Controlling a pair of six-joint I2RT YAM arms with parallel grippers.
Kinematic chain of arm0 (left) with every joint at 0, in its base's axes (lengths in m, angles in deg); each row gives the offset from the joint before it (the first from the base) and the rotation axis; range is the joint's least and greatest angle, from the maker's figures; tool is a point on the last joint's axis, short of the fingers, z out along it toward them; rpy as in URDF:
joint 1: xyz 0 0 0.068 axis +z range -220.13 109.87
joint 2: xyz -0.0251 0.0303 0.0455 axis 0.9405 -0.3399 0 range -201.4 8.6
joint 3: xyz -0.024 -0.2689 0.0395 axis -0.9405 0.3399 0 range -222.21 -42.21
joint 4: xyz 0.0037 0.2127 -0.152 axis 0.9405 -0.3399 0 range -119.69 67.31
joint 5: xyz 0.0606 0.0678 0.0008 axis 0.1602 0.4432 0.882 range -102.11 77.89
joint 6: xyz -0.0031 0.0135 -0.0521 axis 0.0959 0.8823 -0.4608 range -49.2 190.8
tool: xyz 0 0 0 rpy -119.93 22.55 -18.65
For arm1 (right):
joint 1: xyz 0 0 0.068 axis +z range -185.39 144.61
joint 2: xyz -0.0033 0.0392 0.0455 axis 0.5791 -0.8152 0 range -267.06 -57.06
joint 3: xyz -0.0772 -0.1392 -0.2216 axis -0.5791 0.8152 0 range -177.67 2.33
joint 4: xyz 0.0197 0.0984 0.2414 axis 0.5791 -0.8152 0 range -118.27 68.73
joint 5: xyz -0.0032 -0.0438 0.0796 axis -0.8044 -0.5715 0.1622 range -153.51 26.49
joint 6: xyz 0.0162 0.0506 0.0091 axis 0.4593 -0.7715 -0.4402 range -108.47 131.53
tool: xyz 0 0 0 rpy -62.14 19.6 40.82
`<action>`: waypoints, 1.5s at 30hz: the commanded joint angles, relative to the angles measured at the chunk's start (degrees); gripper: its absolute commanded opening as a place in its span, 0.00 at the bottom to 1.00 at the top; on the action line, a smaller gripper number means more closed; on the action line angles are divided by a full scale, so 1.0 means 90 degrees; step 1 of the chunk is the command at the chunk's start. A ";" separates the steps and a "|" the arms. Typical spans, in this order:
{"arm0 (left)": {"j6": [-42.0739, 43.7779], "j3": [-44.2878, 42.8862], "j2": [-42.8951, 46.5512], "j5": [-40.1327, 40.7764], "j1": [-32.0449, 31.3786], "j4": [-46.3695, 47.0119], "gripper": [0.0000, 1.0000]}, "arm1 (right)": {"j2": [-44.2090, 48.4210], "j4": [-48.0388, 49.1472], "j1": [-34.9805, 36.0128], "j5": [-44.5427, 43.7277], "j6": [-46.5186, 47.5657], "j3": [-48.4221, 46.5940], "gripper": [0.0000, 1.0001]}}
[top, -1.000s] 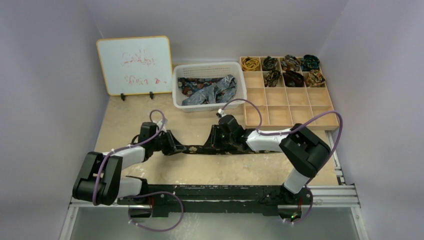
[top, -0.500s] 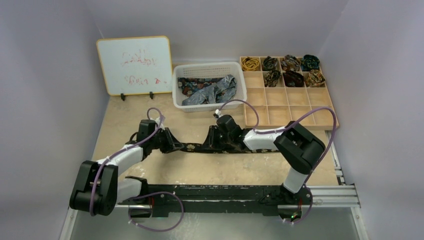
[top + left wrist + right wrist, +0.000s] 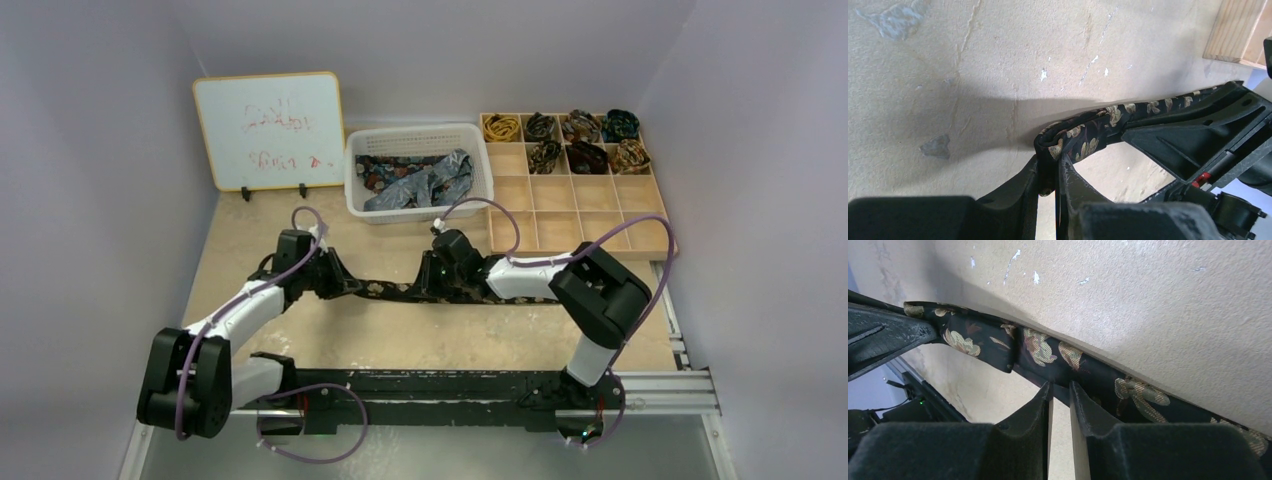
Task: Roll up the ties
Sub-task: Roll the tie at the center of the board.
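One dark tie (image 3: 385,291) with gold-brown motifs lies stretched across the middle of the table. In the top view my left gripper (image 3: 345,285) holds its left end and my right gripper (image 3: 428,288) sits on it further right; the rest of the tie runs on under the right arm. The left wrist view shows the left gripper (image 3: 1050,160) shut on the folded-over end of the tie (image 3: 1088,137). In the right wrist view the right gripper (image 3: 1060,386) stands nearly shut, its fingertips at the lower edge of the tie (image 3: 1048,352).
A white basket (image 3: 415,132) of loose ties stands at the back centre. To its right is a wooden compartment tray (image 3: 580,215) with rolled ties (image 3: 580,128) in its back cells. A whiteboard (image 3: 268,130) stands at the back left. A metal rail (image 3: 450,385) runs along the near edge.
The left gripper has shifted slightly toward the back of the table. The left arm has stretched out further. The right jaws have narrowed a little.
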 commanded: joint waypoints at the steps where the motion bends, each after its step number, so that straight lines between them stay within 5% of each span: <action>1: 0.0360 -0.0510 0.0135 0.0711 -0.0269 -0.0496 0.00 | -0.0078 0.0094 0.0074 -0.0063 0.0030 -0.0065 0.22; 9: 0.0197 -0.0981 -0.0189 0.1606 -0.1080 -0.0883 0.00 | 0.0010 0.0067 0.0120 0.0150 -0.0126 0.0185 0.20; 25: 0.0136 -0.0980 0.0362 0.2015 -0.1133 -0.1448 0.00 | 0.0979 0.0432 0.0191 0.0160 0.0071 0.0138 0.30; 45: 0.0187 -0.1142 0.0214 0.2175 -0.1133 -0.1574 0.00 | -0.0896 0.0432 0.0217 0.0382 0.0296 -0.1042 0.33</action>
